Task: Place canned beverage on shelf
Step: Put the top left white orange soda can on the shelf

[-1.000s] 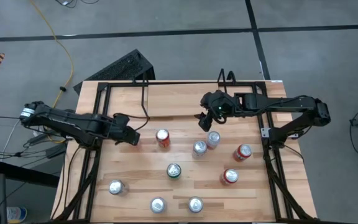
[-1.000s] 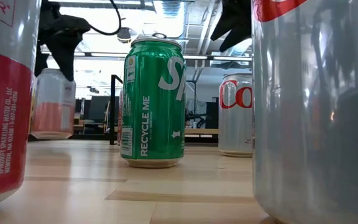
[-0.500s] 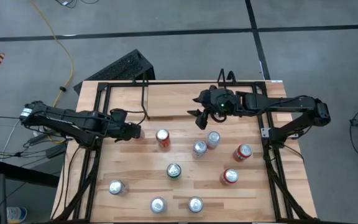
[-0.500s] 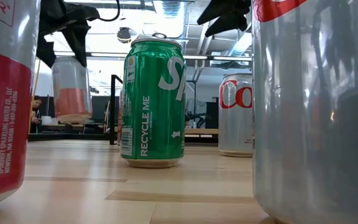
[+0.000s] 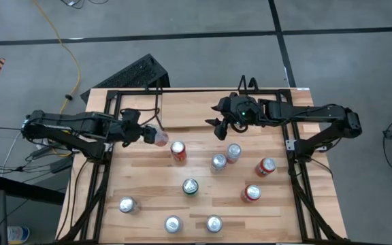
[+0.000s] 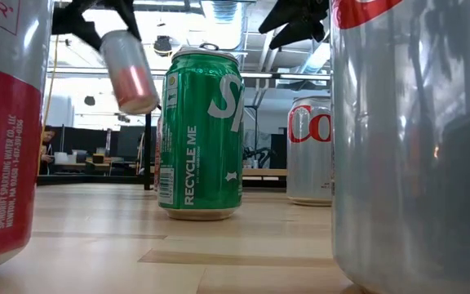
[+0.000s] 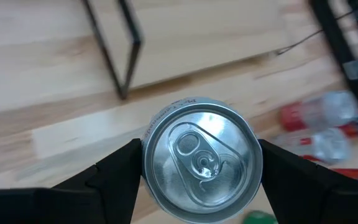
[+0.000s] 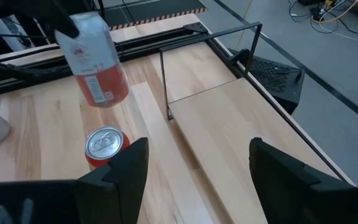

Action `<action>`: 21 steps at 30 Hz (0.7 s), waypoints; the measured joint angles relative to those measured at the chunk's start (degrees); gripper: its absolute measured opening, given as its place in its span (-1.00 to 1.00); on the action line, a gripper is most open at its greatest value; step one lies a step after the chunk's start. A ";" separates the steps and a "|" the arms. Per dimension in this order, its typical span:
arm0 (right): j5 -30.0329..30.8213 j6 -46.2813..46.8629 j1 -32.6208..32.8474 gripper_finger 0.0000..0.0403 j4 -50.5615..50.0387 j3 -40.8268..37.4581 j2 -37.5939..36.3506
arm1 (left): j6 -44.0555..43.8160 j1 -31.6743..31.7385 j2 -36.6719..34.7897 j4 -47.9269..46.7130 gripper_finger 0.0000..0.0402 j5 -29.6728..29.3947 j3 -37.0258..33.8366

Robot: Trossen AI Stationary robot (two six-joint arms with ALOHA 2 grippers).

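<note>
Lifted and tilted since a second ago, the pink can [image 5: 160,138] now hangs in the air, clenched by its sides in the left gripper [image 5: 148,133], near the left looped end of the shelf [image 5: 203,109]. Its silver top [image 7: 201,160] faces that arm's wrist camera. Right gripper [image 5: 218,128] has drawn back over the shelf's right part, fingers spread and holding nothing. Just beside the raised can stands a red can [image 5: 177,151]; a green can [image 6: 201,135] stands mid-table.

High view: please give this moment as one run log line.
left gripper: holds can aloft, tilted | right gripper: open, empty | shelf: no cans
</note>
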 joint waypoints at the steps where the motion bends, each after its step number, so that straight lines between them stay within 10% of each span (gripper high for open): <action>1: 0.00 0.00 0.00 0.28 0.00 0.00 0.00 | 0.86 0.00 0.00 0.99 0.33 0.00 0.38; 21: -0.02 0.01 -0.42 0.28 0.00 0.00 0.00 | 7.07 1.96 0.04 11.22 0.33 -5.68 3.80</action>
